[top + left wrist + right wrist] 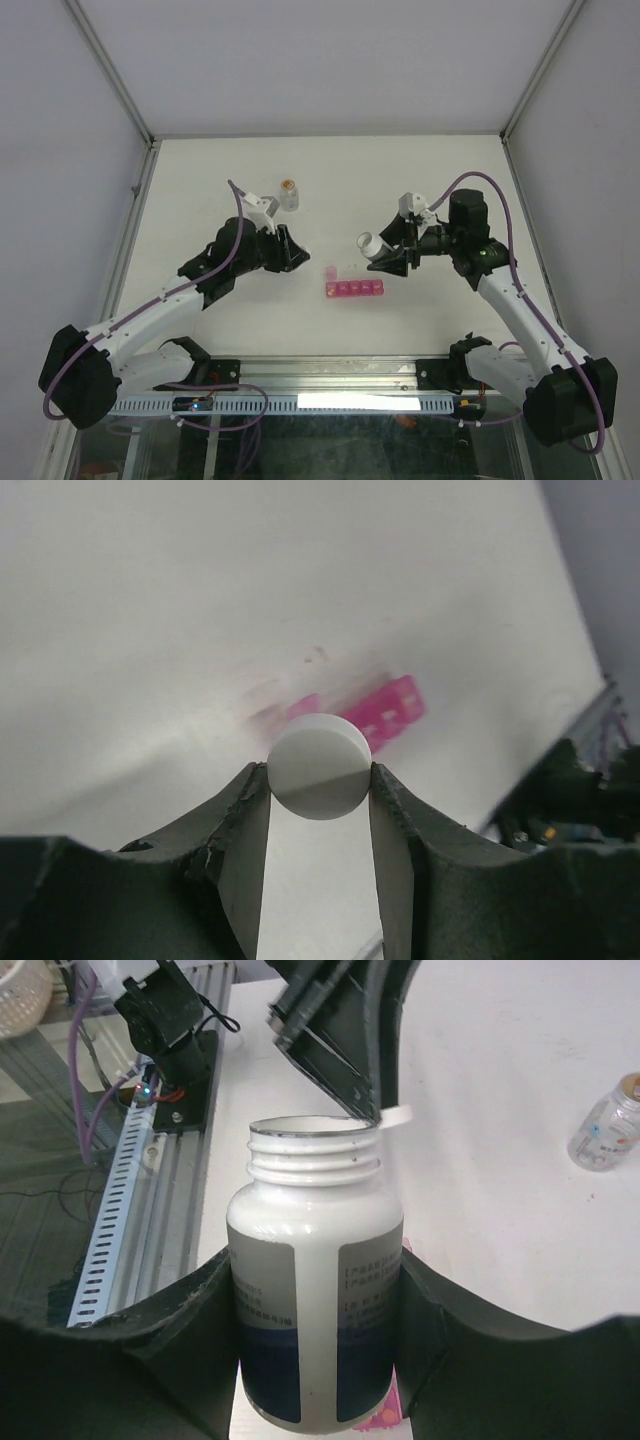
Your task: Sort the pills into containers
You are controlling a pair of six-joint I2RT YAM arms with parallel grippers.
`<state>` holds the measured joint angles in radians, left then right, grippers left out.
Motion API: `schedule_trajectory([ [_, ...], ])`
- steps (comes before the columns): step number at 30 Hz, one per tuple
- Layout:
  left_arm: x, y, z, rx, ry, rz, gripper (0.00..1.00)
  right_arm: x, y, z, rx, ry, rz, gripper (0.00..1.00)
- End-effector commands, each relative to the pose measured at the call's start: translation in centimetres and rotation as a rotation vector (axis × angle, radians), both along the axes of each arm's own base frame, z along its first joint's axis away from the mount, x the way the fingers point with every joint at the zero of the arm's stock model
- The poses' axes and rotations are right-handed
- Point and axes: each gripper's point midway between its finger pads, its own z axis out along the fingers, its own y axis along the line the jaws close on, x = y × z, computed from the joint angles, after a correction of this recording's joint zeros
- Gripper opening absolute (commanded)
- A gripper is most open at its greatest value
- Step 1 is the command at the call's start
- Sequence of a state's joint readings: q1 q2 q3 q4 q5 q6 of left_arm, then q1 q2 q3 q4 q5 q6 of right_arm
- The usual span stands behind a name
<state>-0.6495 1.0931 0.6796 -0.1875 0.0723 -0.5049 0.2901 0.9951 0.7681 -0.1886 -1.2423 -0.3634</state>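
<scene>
The pink pill organiser (353,289) lies flat on the white table (200,180), a short row of small square compartments. A paler pink flap stands off the far side of its left end. In the left wrist view the strip shows blurred behind the fingers.

Just beyond the organiser's right end, the right gripper (318,1290) has its 2 jaws spread wide and pressed against the sides of an uncapped white bottle (315,1210). The bottle's open mouth points towards the left arm, and a sliver of pink shows below the bottle in the right wrist view.

Beyond the organiser's left end, the left gripper (320,790) has its jaws drawn in narrow on the bottle's round white cap (318,760), pinched by its edges at the very tips. Seen from the right wrist, the cap sits right by the rim of the bottle's mouth. Whether it touches the rim cannot be told.

Well beyond the organiser, further left than its left end, a small clear bottle (289,193) with an orange top stands upright, apart from both grippers.
</scene>
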Motion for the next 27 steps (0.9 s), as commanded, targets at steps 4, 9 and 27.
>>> schedule_trajectory([
  [4,-6.3,-6.2,10.2,-0.546,-0.209,-0.461,0.23,0.3,-1.4,0.3,-0.09,-0.17,-0.04,0.09],
  [9,-8.0,-7.0,11.8,-0.65,-0.247,-0.592,0.23,-0.2,-1.6,-0.6,-0.113,-0.173,-0.024,0.1],
  [27,-4.8,-9.1,9.9,-0.592,-0.206,-0.393,0.22,1.1,0.9,-4.6,-0.336,-0.188,-0.071,0.02],
])
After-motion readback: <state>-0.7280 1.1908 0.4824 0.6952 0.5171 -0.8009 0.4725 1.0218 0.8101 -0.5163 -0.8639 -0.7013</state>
